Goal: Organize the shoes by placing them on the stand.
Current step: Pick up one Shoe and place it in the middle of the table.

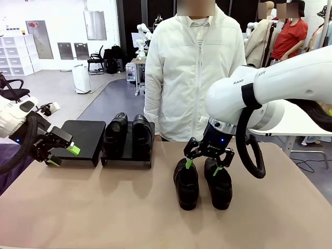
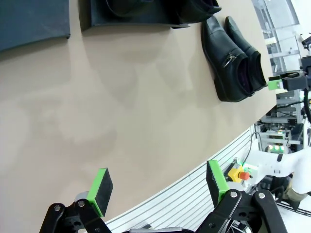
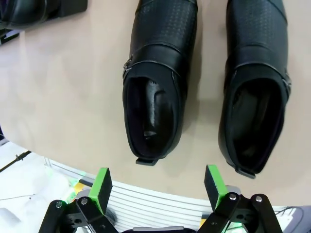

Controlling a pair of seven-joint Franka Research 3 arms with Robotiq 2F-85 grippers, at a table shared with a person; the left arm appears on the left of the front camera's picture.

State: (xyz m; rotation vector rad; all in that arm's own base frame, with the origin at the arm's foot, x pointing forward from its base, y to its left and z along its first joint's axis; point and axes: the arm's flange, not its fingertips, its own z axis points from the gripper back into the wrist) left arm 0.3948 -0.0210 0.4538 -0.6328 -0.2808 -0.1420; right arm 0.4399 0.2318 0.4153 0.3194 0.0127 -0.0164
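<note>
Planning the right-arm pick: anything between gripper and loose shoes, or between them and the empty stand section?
Nothing between the right gripper and the two glossy black leather shoes below it. Toward the empty matte-black stand section: the filled section with the other pair, and the left gripper in front of the empty one.

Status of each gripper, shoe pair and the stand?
Left gripper: open, holding nothing.
Right gripper: open, above the table pair's heels.
Pair on stand: upright, on right section.
Pair on table: upright, side by side.
Stand: left section without shoes.
</note>
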